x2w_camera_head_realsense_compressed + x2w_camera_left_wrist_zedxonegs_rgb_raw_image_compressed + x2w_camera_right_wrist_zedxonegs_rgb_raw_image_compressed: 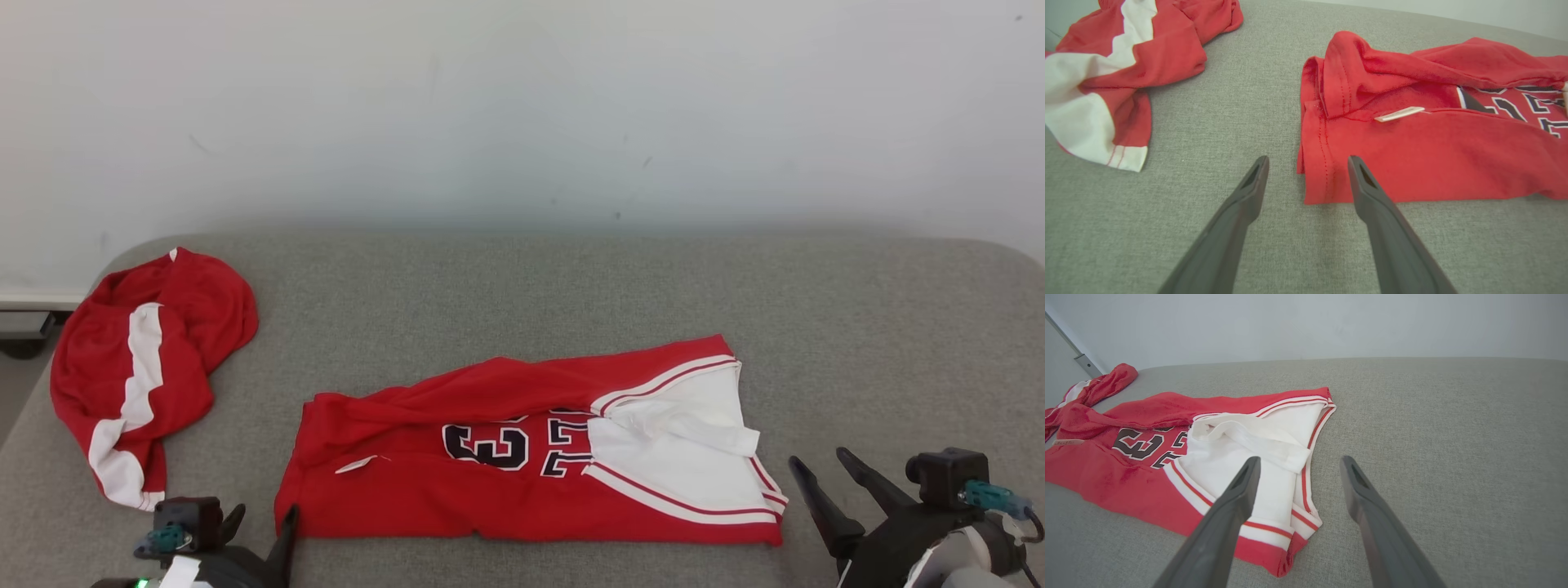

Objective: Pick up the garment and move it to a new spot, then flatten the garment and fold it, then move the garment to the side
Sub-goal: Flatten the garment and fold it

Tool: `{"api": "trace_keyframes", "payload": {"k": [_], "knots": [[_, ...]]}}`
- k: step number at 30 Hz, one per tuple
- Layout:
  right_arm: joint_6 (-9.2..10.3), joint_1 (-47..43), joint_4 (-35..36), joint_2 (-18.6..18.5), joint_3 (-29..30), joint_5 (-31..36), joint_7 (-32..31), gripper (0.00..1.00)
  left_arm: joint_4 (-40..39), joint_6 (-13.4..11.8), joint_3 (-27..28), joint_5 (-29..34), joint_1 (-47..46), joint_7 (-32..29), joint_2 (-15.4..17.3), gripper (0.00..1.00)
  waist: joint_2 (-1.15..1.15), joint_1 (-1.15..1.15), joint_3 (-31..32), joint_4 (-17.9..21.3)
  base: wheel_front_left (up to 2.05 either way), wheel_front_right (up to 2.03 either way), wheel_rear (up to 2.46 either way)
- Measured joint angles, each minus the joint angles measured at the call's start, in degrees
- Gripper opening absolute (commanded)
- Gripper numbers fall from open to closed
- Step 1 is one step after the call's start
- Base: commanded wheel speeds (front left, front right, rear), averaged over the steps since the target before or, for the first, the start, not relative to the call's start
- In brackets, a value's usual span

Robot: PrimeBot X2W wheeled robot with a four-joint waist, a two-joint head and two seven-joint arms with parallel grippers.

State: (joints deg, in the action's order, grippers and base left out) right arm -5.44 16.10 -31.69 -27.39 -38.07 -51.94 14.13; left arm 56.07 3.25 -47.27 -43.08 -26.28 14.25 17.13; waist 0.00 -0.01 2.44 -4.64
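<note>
The garment (531,457) is a red jersey with black-and-white numbers and white trim. It lies folded into a long band on the grey padded surface (571,286). My left gripper (261,523) stands open at the garment's near left corner. In the left wrist view that corner (1314,179) shows just ahead, between the open left gripper's (1308,160) fingers. My right gripper (816,459) is open just right of the white-trimmed end. In the right wrist view the white end (1274,457) lies ahead and left of the open right gripper (1300,459). Neither gripper holds anything.
A second red and white garment (139,367) lies crumpled at the surface's left edge, also seen in the left wrist view (1126,61) and far off in the right wrist view (1094,388). A pale wall (522,106) rises behind. Bare grey surface stretches behind and right of the jersey.
</note>
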Motion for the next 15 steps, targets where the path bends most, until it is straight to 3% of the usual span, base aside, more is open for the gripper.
{"api": "trace_keyframes", "payload": {"k": [11, 15], "knots": [[6.56, -2.70, -0.18, 0.70, 3.20, 0.62, 0.07, 1.00, -7.78, -7.37, 2.86, 1.87, 5.88, 0.00, 1.88, 1.00, 0.00, 0.00, 2.79, -0.16, 0.00, 0.00, 0.00], [8.12, -1.57, -1.37, 1.32, 3.31, 1.76, 0.07, 1.00, -11.39, -8.95, 4.23, 3.01, 7.84, 0.00, 2.88, 1.00, 0.00, 0.00, 2.75, -1.10, 0.00, 0.00, 0.00]]}}
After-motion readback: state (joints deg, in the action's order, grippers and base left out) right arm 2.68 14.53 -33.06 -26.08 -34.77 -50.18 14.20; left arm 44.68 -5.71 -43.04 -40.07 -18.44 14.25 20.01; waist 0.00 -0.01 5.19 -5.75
